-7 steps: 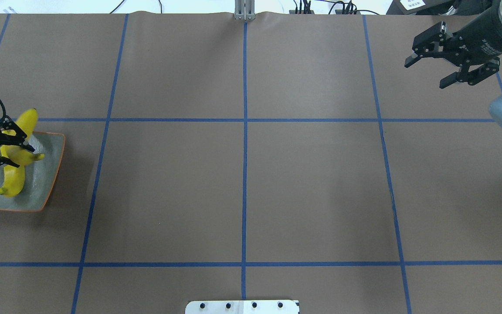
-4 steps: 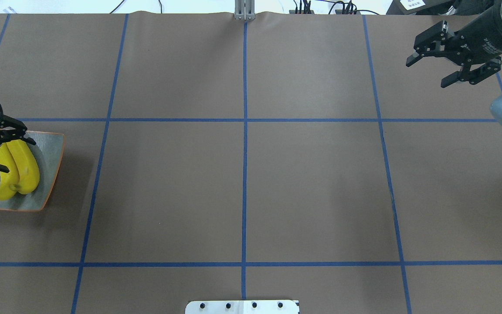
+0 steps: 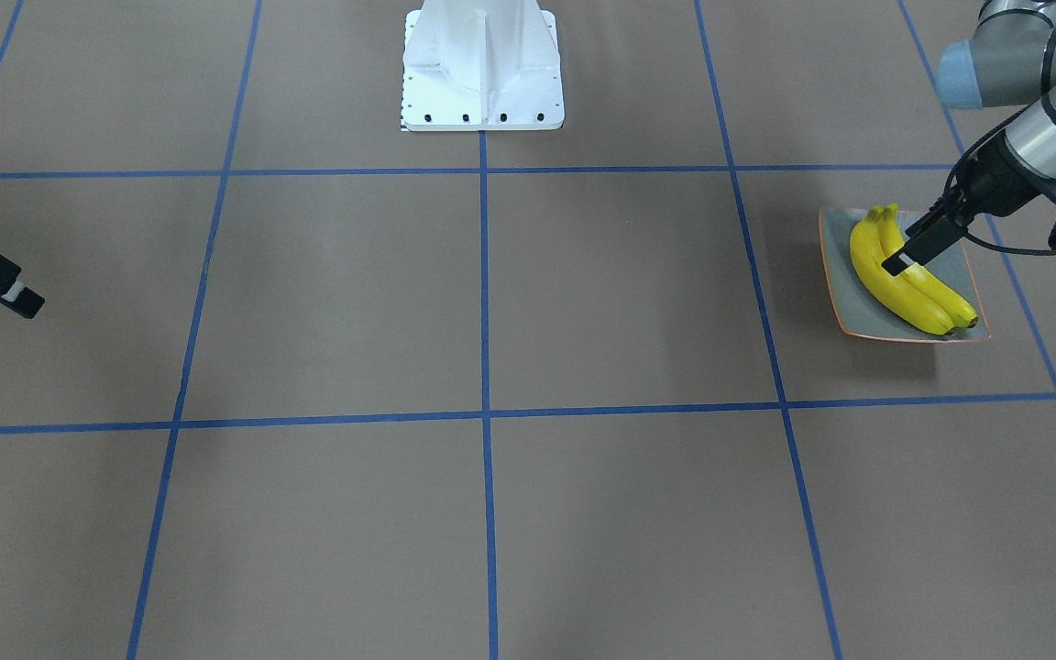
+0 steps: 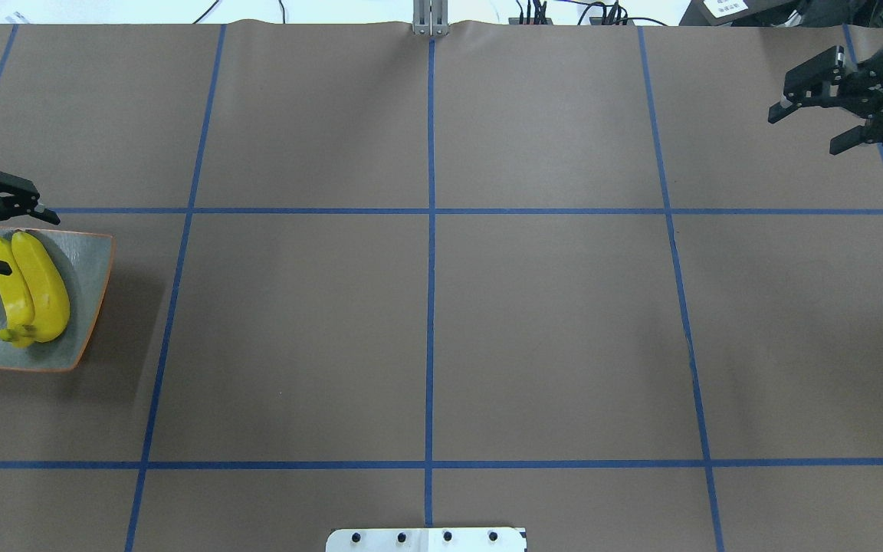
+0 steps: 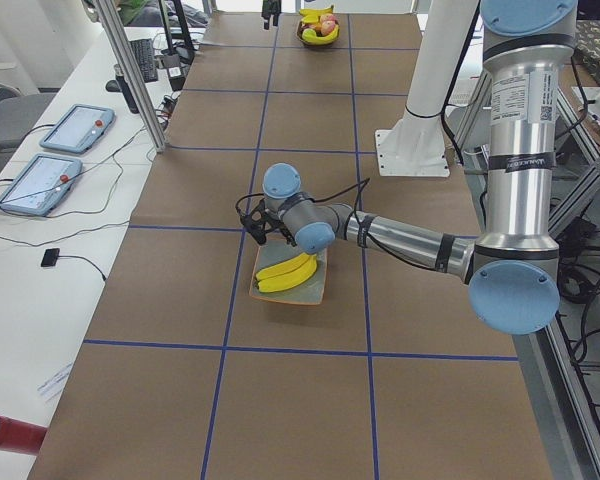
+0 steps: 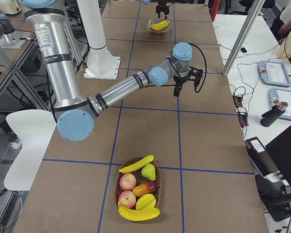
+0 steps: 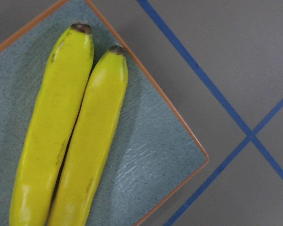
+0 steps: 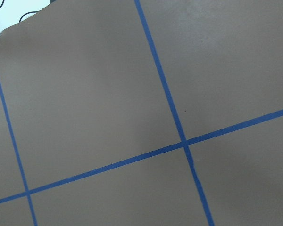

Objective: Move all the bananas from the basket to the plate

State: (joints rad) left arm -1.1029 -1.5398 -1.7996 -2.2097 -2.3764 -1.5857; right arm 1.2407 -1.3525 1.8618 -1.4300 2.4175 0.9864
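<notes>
Two yellow bananas (image 4: pixel 31 287) lie side by side on the grey-green plate (image 4: pixel 89 307) at the table's left edge; they also show in the left wrist view (image 7: pixel 92 141). My left gripper (image 4: pixel 27 244) is open and empty, above the bananas' far ends. My right gripper (image 4: pixel 803 134) is open and empty over the far right of the table. In the exterior right view, the basket (image 6: pixel 159 175) holds two more bananas (image 6: pixel 136 164), one at each end.
The basket also holds apples, a pear and other fruit (image 6: pixel 136 189). The robot's white base plate (image 4: pixel 426 540) sits at the near middle edge. Blue tape lines divide the brown table cover (image 4: pixel 430 330).
My left gripper let go of the banana; it now lies beside the first on the plate. That gripper drew back towards the far side. My right gripper moved to the right.
</notes>
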